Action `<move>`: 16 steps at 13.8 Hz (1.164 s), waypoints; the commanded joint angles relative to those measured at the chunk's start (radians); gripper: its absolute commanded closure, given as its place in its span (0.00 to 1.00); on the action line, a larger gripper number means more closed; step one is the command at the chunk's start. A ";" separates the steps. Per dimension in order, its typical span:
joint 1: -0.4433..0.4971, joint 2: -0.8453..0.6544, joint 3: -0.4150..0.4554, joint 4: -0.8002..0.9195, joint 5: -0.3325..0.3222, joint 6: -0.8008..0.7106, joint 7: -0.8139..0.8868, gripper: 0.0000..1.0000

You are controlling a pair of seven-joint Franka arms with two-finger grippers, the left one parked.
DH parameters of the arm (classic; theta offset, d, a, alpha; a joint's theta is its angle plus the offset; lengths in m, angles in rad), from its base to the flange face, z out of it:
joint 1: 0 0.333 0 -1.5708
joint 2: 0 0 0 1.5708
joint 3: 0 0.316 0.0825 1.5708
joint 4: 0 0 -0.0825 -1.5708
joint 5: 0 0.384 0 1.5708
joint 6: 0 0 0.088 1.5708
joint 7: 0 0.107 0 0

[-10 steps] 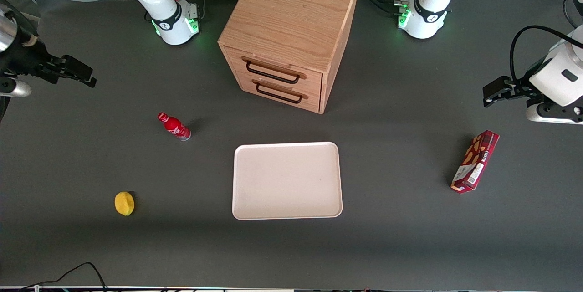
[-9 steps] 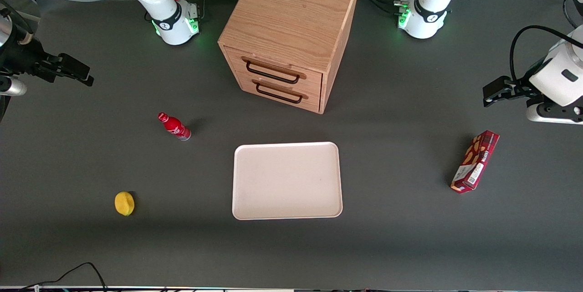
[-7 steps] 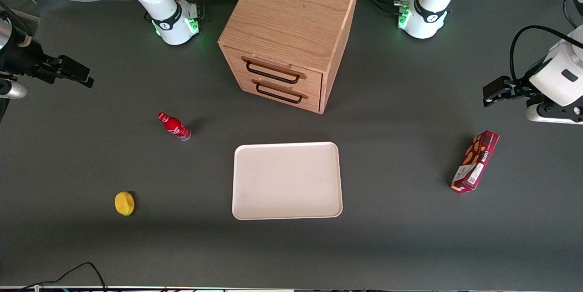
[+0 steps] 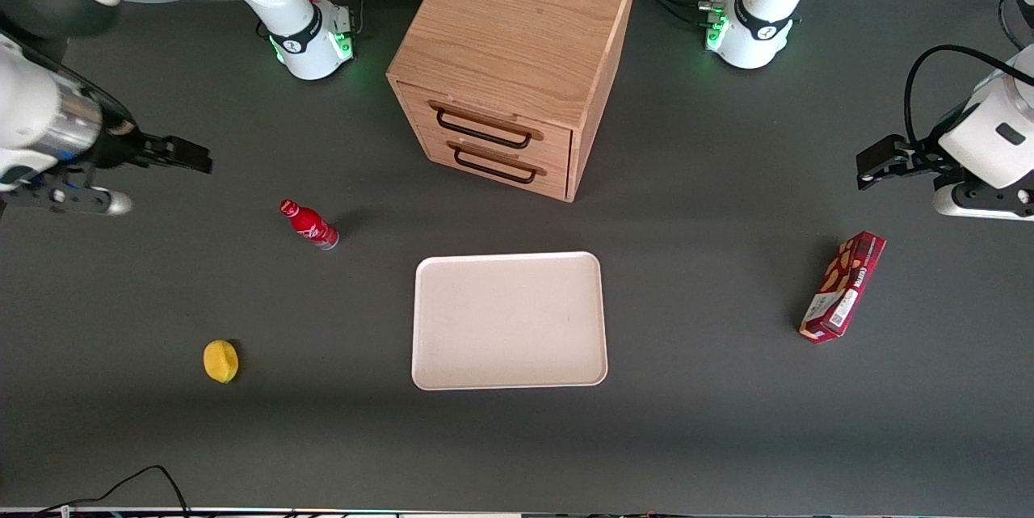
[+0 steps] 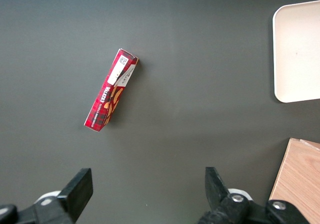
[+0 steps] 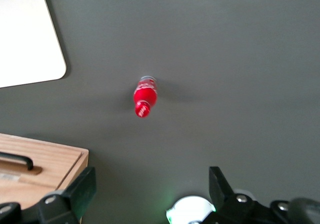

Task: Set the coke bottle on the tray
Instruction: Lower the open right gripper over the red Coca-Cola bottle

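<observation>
The coke bottle (image 4: 309, 225), small and red with a red cap and silvery base, stands upright on the dark table. It also shows in the right wrist view (image 6: 144, 96). The cream-white tray (image 4: 509, 320) lies flat in the table's middle, nearer the front camera than the bottle, with nothing on it; one corner shows in the right wrist view (image 6: 25, 38). My right gripper (image 4: 194, 157) hovers above the table toward the working arm's end, apart from the bottle and a little farther from the camera. In the right wrist view the gripper (image 6: 152, 189) is open and empty.
A wooden two-drawer cabinet (image 4: 513, 65) stands farther from the camera than the tray. A yellow lemon (image 4: 220, 361) lies nearer the camera than the bottle. A red snack box (image 4: 842, 286) lies toward the parked arm's end. A black cable (image 4: 145, 477) runs along the table's front edge.
My right gripper has moved in from the table's end toward the bottle and slightly nearer the camera. The bottle and tray have not moved.
</observation>
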 commanded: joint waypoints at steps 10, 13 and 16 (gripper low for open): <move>0.011 0.005 0.044 -0.580 0.033 0.730 0.076 0.06; 0.016 0.005 0.053 -0.616 0.033 0.770 0.076 0.64; 0.016 0.005 0.058 -0.614 0.033 0.764 0.076 1.00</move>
